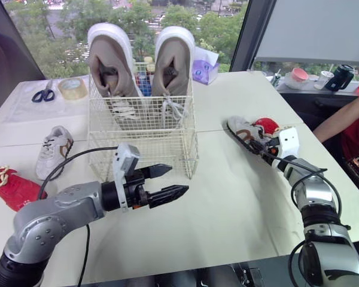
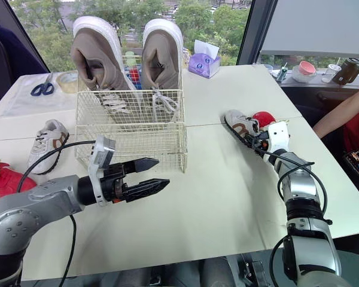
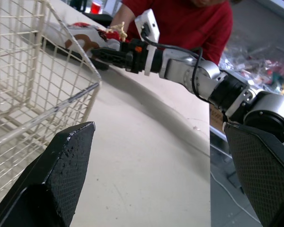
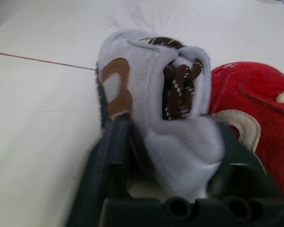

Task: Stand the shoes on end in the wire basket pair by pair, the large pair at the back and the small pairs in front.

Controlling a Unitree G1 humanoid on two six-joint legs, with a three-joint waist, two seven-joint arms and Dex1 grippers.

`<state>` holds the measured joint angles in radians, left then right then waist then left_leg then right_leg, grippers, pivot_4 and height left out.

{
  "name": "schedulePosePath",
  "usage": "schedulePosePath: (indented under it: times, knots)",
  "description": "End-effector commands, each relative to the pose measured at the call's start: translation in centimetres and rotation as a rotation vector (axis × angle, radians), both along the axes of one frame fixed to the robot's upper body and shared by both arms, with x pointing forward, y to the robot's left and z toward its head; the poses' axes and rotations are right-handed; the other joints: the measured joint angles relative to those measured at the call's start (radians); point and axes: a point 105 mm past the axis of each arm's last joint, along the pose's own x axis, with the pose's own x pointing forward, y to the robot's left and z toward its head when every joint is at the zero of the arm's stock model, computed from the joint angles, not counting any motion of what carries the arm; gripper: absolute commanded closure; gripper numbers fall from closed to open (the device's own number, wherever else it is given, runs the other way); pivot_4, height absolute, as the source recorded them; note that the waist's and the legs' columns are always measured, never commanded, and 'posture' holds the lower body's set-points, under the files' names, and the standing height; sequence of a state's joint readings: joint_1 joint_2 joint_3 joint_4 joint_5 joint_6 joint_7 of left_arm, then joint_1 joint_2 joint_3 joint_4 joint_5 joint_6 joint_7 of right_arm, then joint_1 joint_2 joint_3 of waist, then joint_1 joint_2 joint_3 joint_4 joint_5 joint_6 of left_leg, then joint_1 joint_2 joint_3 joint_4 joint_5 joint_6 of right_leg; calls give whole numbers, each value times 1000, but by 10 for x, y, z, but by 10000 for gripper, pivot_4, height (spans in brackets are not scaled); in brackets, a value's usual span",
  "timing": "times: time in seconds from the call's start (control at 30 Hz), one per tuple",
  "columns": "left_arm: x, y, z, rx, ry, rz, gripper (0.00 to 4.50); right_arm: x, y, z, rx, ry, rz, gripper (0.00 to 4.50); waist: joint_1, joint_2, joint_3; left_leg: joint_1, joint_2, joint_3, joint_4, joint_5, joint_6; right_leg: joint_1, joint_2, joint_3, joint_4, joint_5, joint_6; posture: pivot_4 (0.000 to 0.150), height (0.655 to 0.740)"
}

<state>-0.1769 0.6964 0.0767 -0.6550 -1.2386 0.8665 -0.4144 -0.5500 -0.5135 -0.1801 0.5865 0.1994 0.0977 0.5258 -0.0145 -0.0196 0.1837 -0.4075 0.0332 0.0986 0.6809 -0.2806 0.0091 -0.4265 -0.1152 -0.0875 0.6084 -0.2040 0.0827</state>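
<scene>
Cream wire basket [image 1: 143, 149] holds two large beige sneakers [image 1: 110, 66] upright at 12 o'clock; left gripper [image 1: 178, 179] wide, right gripper [image 4: 170, 161] clamps small white-and-brown sneaker [image 4: 146, 85].

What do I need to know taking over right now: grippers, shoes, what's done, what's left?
Left gripper: open, empty, hovering in front of the wire basket.
Right gripper: shut on the heel of the right white sneaker, which lies on the table beside the right red shoe.
Left white sneaker and left red shoe lie on the table to the basket's left.
Done: large tan pair stands on end at the basket's back.
Left: both small pairs go in front.
</scene>
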Motion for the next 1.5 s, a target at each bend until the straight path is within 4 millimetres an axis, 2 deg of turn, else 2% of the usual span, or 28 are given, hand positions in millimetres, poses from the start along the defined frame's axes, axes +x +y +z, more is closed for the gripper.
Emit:
schedulePosePath:
  times: [0.03,0.07,0.13,0.2,0.27,0.3,0.37,0.47,0.53,0.67,0.8,0.93,1.13,1.3,1.4,1.5]
  knots:
    - [-3,5,9,-9,-47,-5,0,-2,3,1,-13,-13,9,39285,0,0,0,0,0,0,0,0,0,0,0,0,0,0,0,1500,7400]
    - [-3,8,10,-7,-50,-5,0,-2,6,7,-26,-35,20,41877,1,0,0,0,0,0,0,0,0,0,0,0,0,0,0,1500,7400]
    - [-1,16,19,-42,-62,4,0,-4,9,23,-63,-98,29,41877,2,1,0,0,0,0,0,0,0,0,0,0,0,0,0,1500,7400]
    - [4,31,41,-144,-83,35,0,-7,11,58,-155,-236,22,41877,2,3,2,-1,0,0,0,0,0,-1,0,0,0,0,0,1500,7400]
    - [11,51,69,-253,-118,75,0,-13,14,105,-248,-405,-1,41877,2,7,5,-1,1,0,0,0,0,-2,-1,0,1,0,0,1500,7400]
    - [16,67,91,-342,-153,103,0,-20,18,146,-325,-543,-11,41877,2,9,6,-1,1,0,0,0,0,-3,-1,0,1,0,0,1500,7400]
    - [22,92,125,-470,-219,149,0,-38,30,208,-467,-755,-11,41877,1,13,9,-2,0,0,0,1,-1,-4,-2,0,2,-1,2,1500,7400]
    - [31,107,151,-545,-275,183,0,-59,50,260,-616,-946,10,41877,0,12,8,-2,-1,1,-2,1,-1,-5,-1,0,2,-1,6,1500,7400]
    - [33,111,170,-605,-314,155,0,-78,74,286,-784,-1089,77,41877,2,8,6,0,0,1,-3,1,-1,-2,0,-1,2,-1,7,1500,7400]
    - [36,97,194,-628,-357,27,0,-98,112,298,-1000,-1248,229,41877,3,1,7,-1,-1,3,-3,3,-6,-1,0,-1,0,-1,7,1500,7400]
    - [52,79,212,-605,-381,-69,0,-108,137,304,-1046,-1372,322,41877,2,1,7,-3,-2,4,-2,3,-4,1,-1,-1,-7,1,9,1500,7400]
    - [62,64,218,-571,-390,-152,0,-109,148,298,-1061,-1411,395,41877,0,1,7,-3,-2,4,-2,3,-4,2,0,-1,-10,2,10,1500,7400]
    - [88,48,225,-550,-380,-181,0,-113,157,296,-1038,-1449,443,41877,-1,1,7,-3,-2,5,-3,3,-4,2,1,-1,-10,3,11,1500,7400]
    - [87,30,225,-504,-377,-279,0,-116,161,291,-1047,-1453,473,41877,-3,1,7,-3,-2,5,-3,3,-4,1,1,-1,-10,2,11,1500,7400]
    - [87,28,226,-503,-366,-303,8003,-118,161,291,-1047,-1457,480,42076,-3,1,7,-3,-2,5,-3,3,-4,1,1,-1,-10,2,11,1500,7400]
    - [86,29,229,-519,-364,-318,22769,-119,161,289,-1049,-1456,485,42076,-3,1,7,-3,-1,5,-3,3,-4,1,1,-1,-10,2,11,1500,7400]
